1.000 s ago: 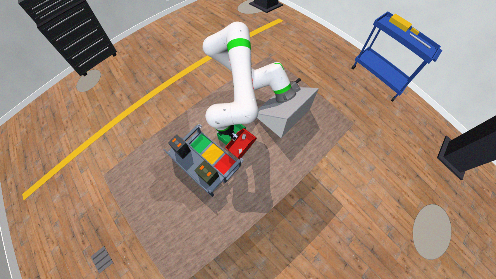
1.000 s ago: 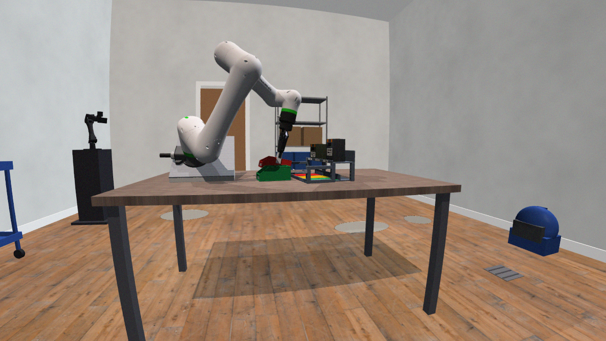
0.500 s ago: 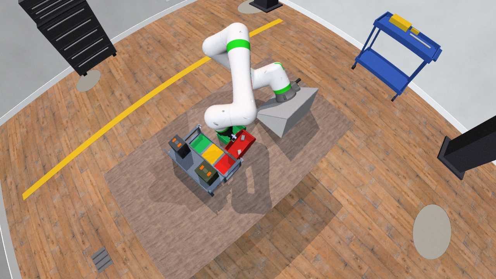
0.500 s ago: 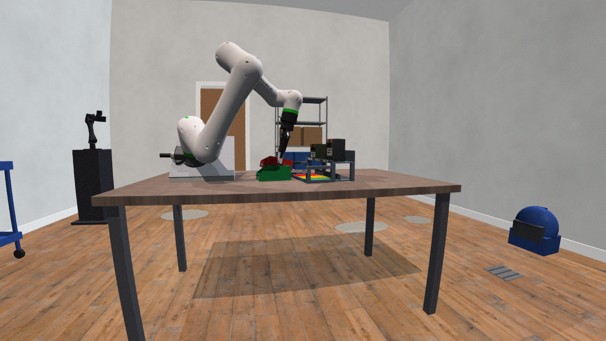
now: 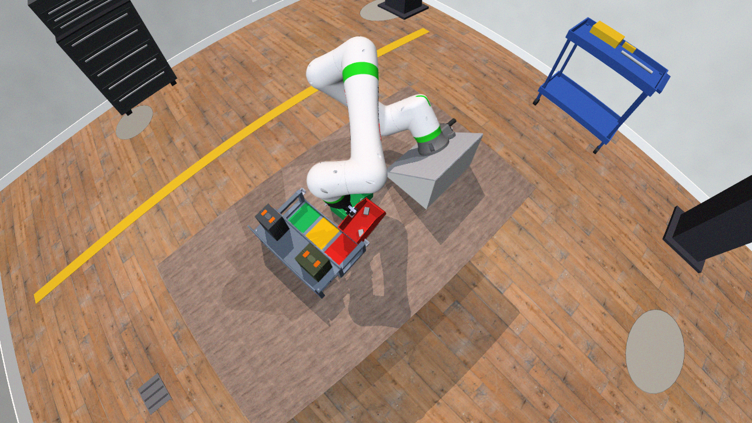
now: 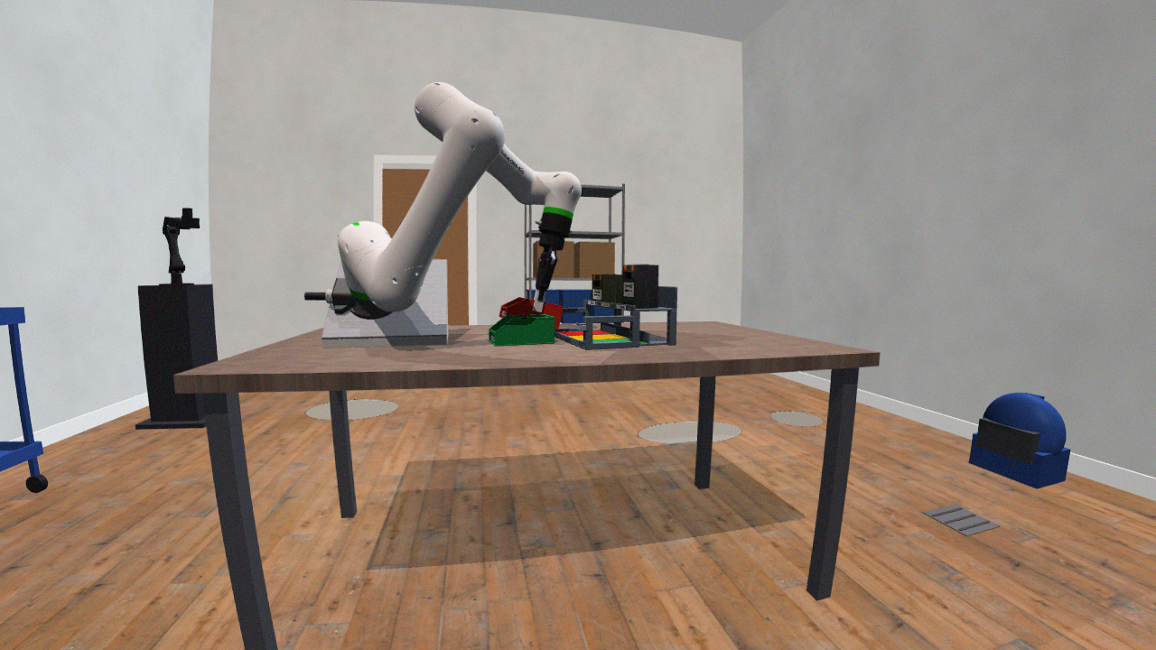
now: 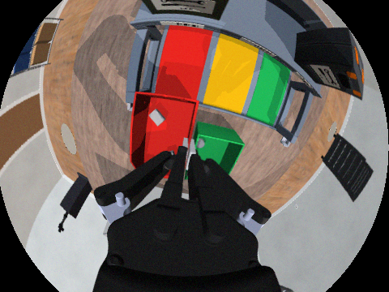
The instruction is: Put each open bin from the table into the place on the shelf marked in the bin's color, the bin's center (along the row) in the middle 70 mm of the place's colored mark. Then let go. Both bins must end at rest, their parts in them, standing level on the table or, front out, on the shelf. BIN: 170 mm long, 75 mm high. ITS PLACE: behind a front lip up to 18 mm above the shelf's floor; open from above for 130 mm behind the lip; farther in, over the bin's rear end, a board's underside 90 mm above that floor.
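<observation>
Bright even light, soft shadows, sharp focus, fisheye-bent edges

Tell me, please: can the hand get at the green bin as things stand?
Probably not yet: the hand is shut on the red bin's wall. The green bin itself stands uncovered right beside it.
</observation>
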